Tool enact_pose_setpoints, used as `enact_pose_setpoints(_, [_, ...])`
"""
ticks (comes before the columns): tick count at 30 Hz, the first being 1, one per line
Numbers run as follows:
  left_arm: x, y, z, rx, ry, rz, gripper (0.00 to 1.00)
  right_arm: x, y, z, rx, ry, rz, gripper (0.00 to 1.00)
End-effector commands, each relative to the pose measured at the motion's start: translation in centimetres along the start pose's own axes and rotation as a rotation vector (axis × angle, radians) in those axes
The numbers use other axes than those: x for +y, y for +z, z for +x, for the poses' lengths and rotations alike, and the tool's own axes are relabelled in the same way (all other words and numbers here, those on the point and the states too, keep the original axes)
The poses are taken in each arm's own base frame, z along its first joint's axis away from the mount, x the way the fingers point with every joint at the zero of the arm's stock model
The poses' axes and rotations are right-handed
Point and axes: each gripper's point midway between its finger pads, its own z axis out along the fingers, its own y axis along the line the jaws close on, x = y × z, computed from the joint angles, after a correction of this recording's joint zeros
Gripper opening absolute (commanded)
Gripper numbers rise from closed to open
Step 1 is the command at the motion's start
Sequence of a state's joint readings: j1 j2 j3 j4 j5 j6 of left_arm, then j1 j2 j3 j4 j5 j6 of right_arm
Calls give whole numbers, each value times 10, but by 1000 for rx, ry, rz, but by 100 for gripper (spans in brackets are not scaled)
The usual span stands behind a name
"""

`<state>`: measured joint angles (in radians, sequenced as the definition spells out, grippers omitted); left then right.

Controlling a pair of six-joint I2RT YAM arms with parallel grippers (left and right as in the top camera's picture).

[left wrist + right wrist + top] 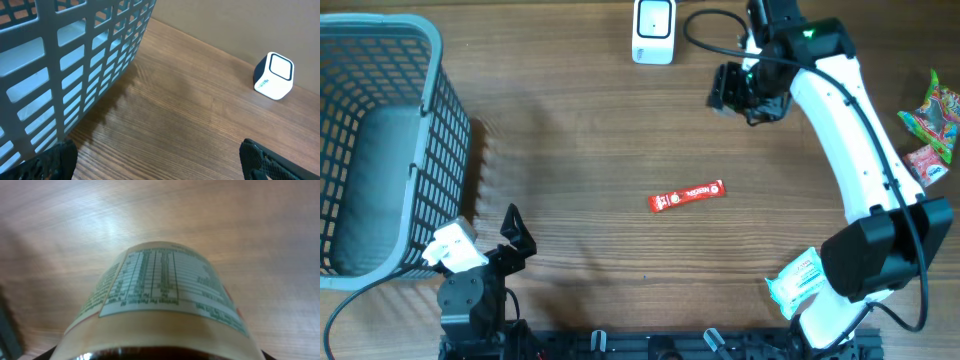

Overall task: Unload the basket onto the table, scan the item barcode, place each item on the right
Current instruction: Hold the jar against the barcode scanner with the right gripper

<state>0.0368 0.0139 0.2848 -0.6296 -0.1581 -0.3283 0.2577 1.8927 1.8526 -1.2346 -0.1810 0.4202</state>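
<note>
My right gripper point(738, 90) is shut on a jar point(160, 300) with dark contents and a cream label, held just right of the white scanner point(653, 30) at the table's far edge. In the right wrist view the jar fills the lower middle of the frame, and its nutrition table faces the camera. I see no barcode there. My left gripper point(160, 162) stands open over bare wood near the front left. Nothing lies between its fingers point(262, 160). The scanner point(273, 76) shows far off at the upper right of that view.
A grey mesh basket point(435, 120) stands at the left, close to my left arm. A red sachet point(687, 196) lies mid-table. Snack packets point(932, 118) lie at the right edge, and a green-white packet point(796, 277) lies by the right arm's base. A black cable point(705, 25) loops beside the scanner.
</note>
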Motion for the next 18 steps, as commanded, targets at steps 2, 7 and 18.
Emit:
enact_pose_setpoints(2, [-1,0,-1,-7,-8,7,100,46,-18,-56,-332,-247,25,45])
enact_pose_setpoints(7, [-1,0,-1,-7,-8,7,100,89,-15,-109,-620,-373,27,45])
enact_pose_setpoints(18, [-1,0,-1,-6,-8,7,100,123,76,-194,-937,-368,-65,49])
